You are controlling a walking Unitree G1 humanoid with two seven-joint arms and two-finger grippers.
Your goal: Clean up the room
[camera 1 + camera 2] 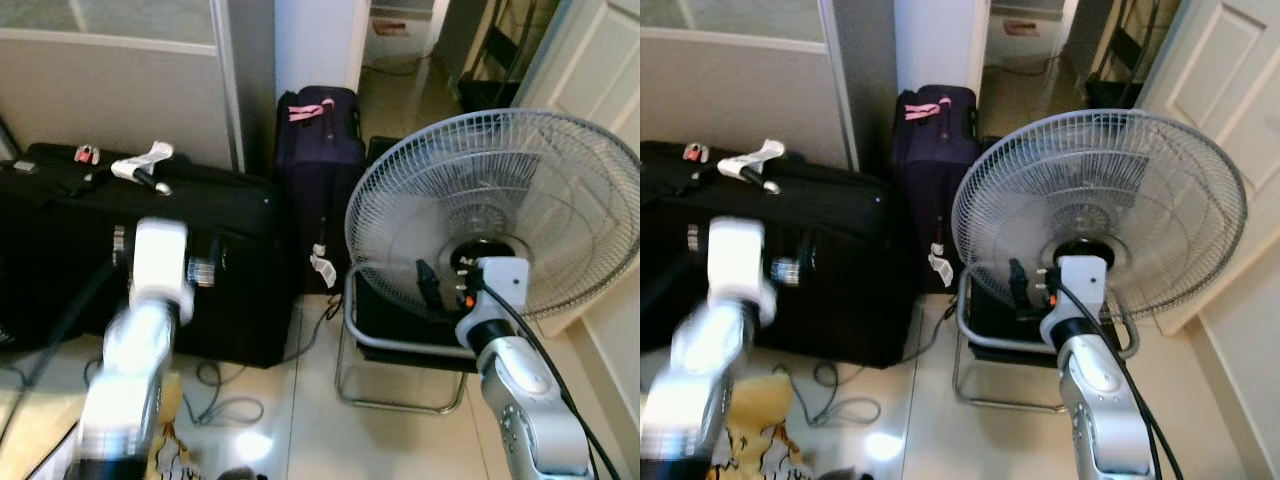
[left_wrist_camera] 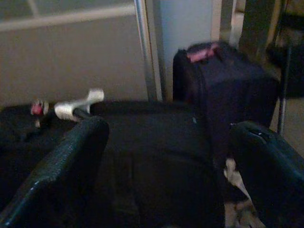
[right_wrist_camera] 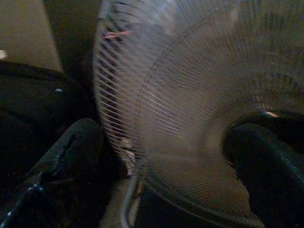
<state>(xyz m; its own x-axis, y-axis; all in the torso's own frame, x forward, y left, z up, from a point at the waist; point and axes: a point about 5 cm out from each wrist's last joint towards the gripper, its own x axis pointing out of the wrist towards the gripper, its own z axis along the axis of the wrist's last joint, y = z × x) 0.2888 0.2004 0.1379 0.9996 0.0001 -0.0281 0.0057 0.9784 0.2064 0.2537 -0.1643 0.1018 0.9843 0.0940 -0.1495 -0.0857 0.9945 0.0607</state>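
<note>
A yellow patterned cloth [image 1: 758, 425] lies on the tiled floor at the bottom left, partly hidden by my left arm. That arm is raised and blurred in front of a big black suitcase [image 1: 225, 250]. My left gripper [image 2: 166, 156] is open with nothing between its fingers, and it faces that suitcase. My right gripper [image 3: 161, 161] is open too, held close to the back of a white fan [image 1: 500, 210]. Its black fingers [image 1: 430, 283] show just below the fan's hub.
An upright dark purple suitcase [image 1: 320, 150] with a pink tag stands between the black suitcase and the fan. The fan sits above a metal-framed stand [image 1: 395, 350]. A grey cable [image 1: 225, 405] loops on the floor. A white door [image 1: 1220, 90] is at the right.
</note>
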